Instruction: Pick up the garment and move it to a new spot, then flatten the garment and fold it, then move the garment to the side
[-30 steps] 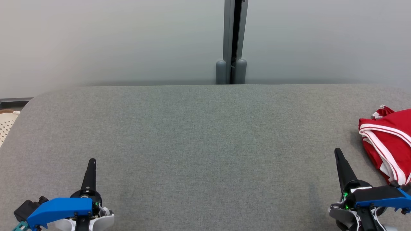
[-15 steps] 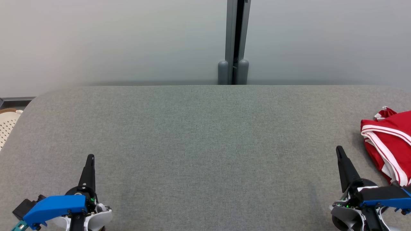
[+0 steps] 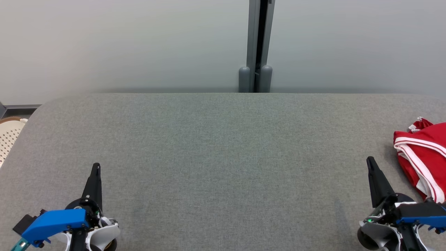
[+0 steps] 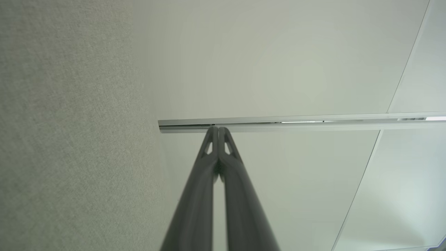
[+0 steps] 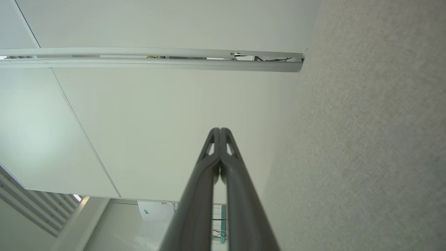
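Left gripper (image 3: 95, 167), right gripper (image 3: 370, 161) slightly forward, jaws closed, empty; red garment (image 3: 423, 157) near the right.

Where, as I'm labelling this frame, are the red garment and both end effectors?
red garment (image 3: 432, 131): head view, on the plain red cloth above the white stripes.
left end effector (image 3: 95, 165): head view, at the closed fingertips.
right end effector (image 3: 370, 159): head view, at the closed fingertips.
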Controlling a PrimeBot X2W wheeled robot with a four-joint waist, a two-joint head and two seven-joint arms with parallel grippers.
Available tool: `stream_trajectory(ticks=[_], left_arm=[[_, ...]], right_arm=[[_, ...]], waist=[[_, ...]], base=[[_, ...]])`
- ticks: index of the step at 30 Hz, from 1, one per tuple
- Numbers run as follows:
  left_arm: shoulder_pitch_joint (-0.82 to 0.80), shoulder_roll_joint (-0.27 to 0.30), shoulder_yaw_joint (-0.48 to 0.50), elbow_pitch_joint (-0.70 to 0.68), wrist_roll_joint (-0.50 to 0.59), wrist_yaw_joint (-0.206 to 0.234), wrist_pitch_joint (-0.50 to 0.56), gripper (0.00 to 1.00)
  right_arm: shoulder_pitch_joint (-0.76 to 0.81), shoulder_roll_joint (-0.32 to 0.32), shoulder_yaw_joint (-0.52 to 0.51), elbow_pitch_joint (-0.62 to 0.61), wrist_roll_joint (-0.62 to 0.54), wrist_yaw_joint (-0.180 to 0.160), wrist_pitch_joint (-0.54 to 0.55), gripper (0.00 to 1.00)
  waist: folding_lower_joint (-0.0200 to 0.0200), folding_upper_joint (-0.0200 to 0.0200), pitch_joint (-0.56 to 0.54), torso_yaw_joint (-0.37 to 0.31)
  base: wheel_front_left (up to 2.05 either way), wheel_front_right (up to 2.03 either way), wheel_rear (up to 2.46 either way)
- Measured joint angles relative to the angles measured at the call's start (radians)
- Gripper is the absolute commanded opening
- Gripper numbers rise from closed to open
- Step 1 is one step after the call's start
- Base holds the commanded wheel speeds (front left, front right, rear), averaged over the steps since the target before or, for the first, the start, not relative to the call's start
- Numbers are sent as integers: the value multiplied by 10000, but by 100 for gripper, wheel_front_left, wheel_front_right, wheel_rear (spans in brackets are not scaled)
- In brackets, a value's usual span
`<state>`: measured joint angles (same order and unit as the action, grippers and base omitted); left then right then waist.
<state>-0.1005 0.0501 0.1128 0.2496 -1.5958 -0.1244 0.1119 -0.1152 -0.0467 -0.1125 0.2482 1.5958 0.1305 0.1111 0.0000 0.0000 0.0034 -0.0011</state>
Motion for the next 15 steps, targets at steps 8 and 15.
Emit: stream_trajectory(ticks=[8,15], left_arm=[[-31,2,15,-25,-159,-2,23,0],[-31,2,15,-27,-159,-2,23,0]], right_arm=[[5,-2,-12,-31,157,0,23,0],[6,-2,-13,-33,157,0,23,0]], waist=[[0,0,-3,11],[0,0,-3,11]], base=[[0,0,0],[0,0,0]])
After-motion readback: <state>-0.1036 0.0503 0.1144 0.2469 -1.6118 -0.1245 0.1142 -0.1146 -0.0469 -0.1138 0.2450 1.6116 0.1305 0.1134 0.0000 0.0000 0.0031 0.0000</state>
